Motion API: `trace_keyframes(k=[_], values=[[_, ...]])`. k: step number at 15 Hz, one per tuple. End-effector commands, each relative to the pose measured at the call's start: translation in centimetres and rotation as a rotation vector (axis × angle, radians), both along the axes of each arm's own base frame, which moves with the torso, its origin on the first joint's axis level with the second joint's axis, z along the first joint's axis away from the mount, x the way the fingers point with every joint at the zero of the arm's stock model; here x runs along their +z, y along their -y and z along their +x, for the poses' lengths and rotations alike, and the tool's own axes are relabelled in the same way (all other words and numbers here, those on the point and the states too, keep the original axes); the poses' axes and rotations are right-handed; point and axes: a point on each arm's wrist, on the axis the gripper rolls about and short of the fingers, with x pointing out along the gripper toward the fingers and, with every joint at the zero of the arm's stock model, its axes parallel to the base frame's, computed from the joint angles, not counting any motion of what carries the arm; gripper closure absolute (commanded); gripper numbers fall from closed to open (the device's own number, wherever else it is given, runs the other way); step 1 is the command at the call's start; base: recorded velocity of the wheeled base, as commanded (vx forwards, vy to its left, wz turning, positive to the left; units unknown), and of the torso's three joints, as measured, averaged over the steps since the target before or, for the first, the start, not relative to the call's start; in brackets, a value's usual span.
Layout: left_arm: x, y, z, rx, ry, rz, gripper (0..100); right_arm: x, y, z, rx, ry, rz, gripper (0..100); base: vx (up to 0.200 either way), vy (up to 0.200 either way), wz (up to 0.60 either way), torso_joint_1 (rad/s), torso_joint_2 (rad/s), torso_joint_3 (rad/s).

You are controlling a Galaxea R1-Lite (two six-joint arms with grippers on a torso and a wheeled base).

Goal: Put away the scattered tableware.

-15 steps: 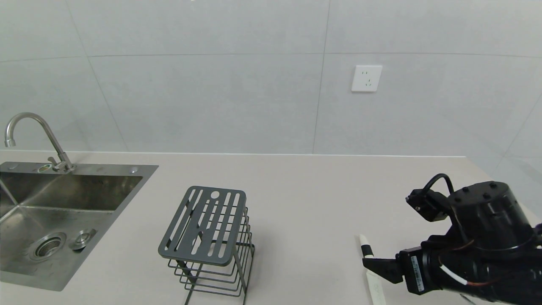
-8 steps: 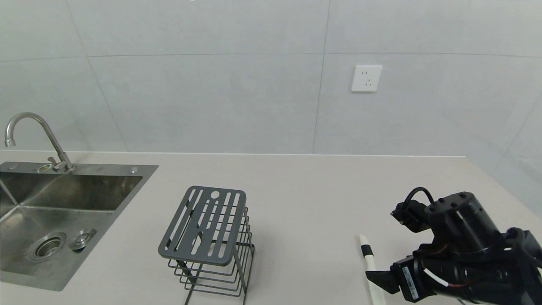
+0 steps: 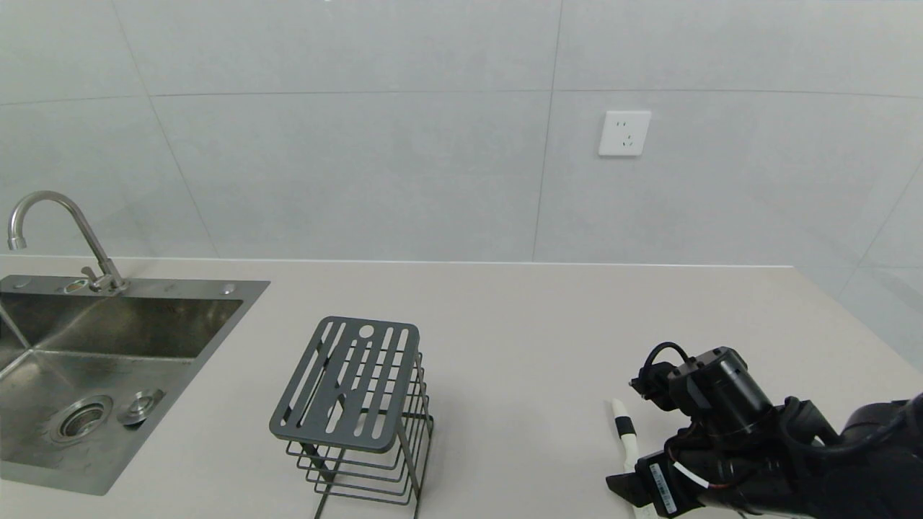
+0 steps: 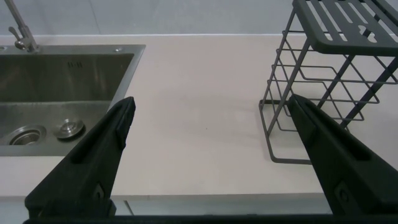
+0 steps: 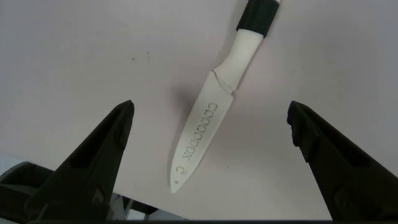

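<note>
1. Your right end effector (image 5: 209, 107) is spread wide and has hold of nothing. Its two dark fingers (image 5: 93, 165) stand either side of the knife (image 5: 211, 118) without touching it.
2. The knife lies flat on the bench (image 3: 519, 324), at the robot's right and well apart from the rack (image 3: 346, 389). It is white with a black band on the handle. The handle points toward the wall and the blade toward the bench's near edge.
3. In the right wrist view the handle's far end is cut off at the frame edge, just past the black band. The whole blade is visible, down to its tip.
4. In the head view you see the handle and the band, but the right arm covers most of the blade. You cannot tell from either view how high the fingers are above the bench.
5. Your left end effector (image 4: 211, 99) is also wide open and empty. It is held in front of the bench's near edge, facing the gap between the sink (image 4: 74, 57) and the rack.
6. The rack is a dark wire frame with a slotted top plate. Its foot runs out of the head view at the lower edge, so its base is hard to make out there.
7. The sink is cut off at the left of the head view, with a faucet (image 3: 65, 216) behind it. A wall socket (image 3: 624, 133) sits on the tiles above the knife's side of the bench.
</note>
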Motion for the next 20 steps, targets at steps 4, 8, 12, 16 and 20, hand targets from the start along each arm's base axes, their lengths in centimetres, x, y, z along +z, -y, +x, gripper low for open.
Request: trace_keyframes(k=[4,8,12,16,20], values=[[0.0,0.0,0.0,-0.001,-0.001,0.001,0,-1.8,-0.7,1.6,-0.019,-0.042,-0.031,0,0.0,0.0,0.0,0.0,0.0,0.0],[0.0,0.0,0.0,0.0,-0.002,0.004,0,-2.1,-0.9,2.4,-0.03,-0.039,-0.029,0,0.0,0.0,0.0,0.0,0.0,0.0],[0.0,0.0,0.0,0.0,-0.002,0.004,0,-2.7,-0.8,3.1,-0.05,-0.001,-0.03,0,0.0,0.0,0.0,0.0,0.0,0.0],[0.0,0.0,0.0,0.0,-0.002,0.002,0,-3.0,-0.6,3.0,-0.06,-0.006,-0.046,0,0.0,0.0,0.0,0.0,0.0,0.0],[0.0,0.0,0.0,0.0,-0.002,0.002,0,-3.3,-0.7,2.9,-0.053,-0.007,-0.053,0,0.0,0.0,0.0,0.0,0.0,0.0]])
